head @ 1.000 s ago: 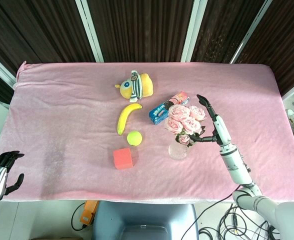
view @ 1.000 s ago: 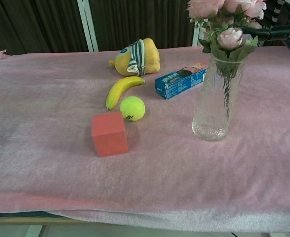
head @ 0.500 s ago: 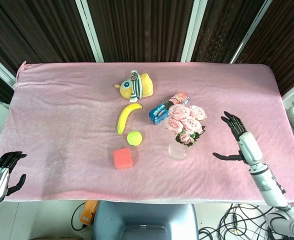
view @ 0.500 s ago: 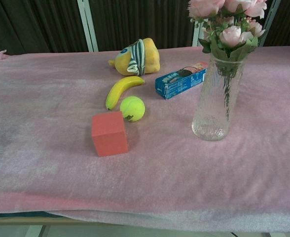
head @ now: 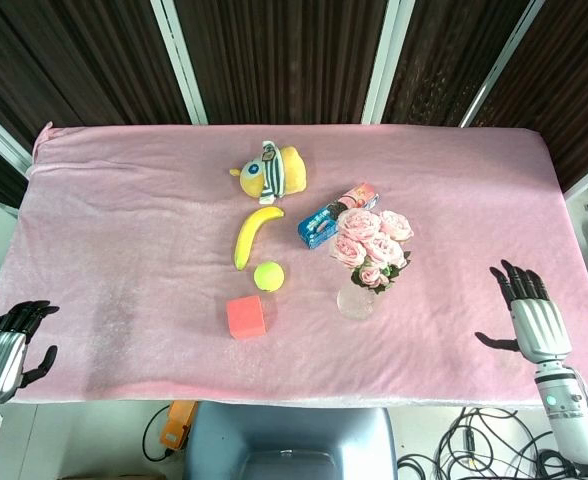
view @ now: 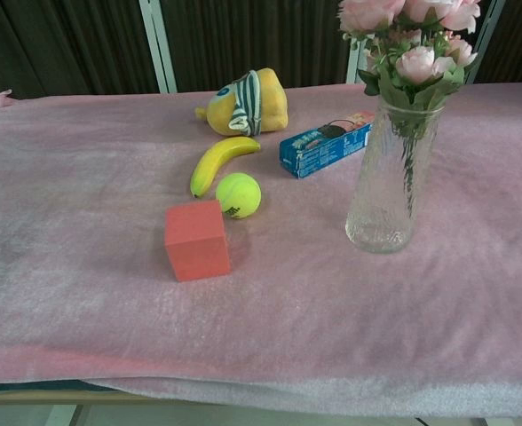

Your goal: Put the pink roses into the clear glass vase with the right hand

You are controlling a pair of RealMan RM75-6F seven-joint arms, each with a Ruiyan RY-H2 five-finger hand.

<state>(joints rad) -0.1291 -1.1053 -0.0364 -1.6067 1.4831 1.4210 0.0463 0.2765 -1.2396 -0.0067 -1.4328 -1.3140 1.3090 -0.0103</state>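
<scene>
The pink roses (head: pixel 372 239) (view: pixel 409 25) stand upright in the clear glass vase (head: pixel 356 301) (view: pixel 390 185) on the pink cloth, stems down inside the glass. My right hand (head: pixel 530 313) hovers at the table's near right corner, well right of the vase, fingers spread and holding nothing. My left hand (head: pixel 4 346) hangs off the near left corner, fingers apart, empty. Neither hand appears in the chest view.
A red cube (head: pixel 246 316), tennis ball (head: pixel 268 276) and banana (head: pixel 253 236) lie left of the vase. A blue cookie box (head: pixel 334 215) lies just behind it, a yellow plush toy (head: pixel 272 172) farther back. The pink cloth (head: pixel 124 220) covers the table.
My right hand let go of the roses and pulled back right and toward the near edge, away from the vase. The roses stay in the vase. The left hand barely moved.
</scene>
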